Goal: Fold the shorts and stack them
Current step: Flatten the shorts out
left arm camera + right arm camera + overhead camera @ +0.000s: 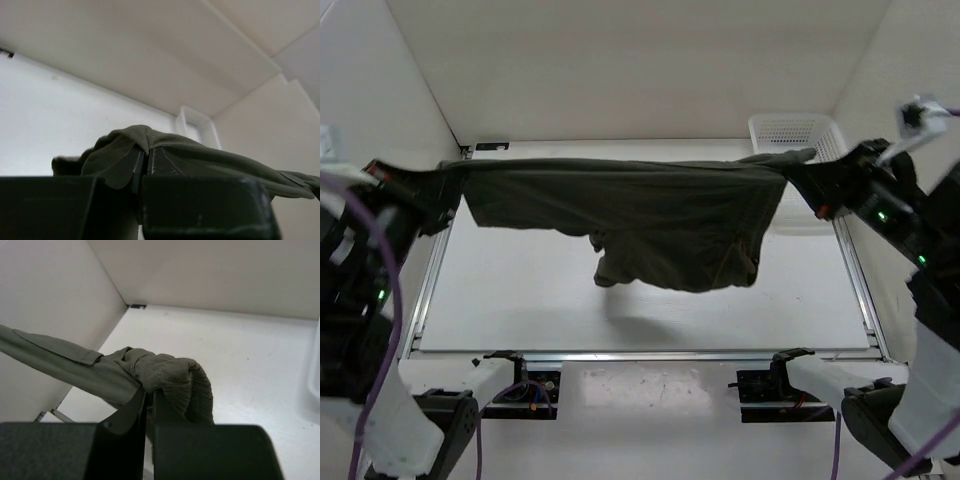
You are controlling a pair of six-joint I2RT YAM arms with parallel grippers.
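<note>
Left pincer [147, 160] and right pincer [149, 401] clamp shorts [650, 215] stretched between them.

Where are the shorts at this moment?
In the top view the shorts hang stretched above the table, pinched at one end by the left gripper and at the other by the right gripper, beside the white basket.

White walls [620, 60] enclose a white table [520, 300] on three sides; metal rails [428, 280] edge it; soft, even light.
</note>
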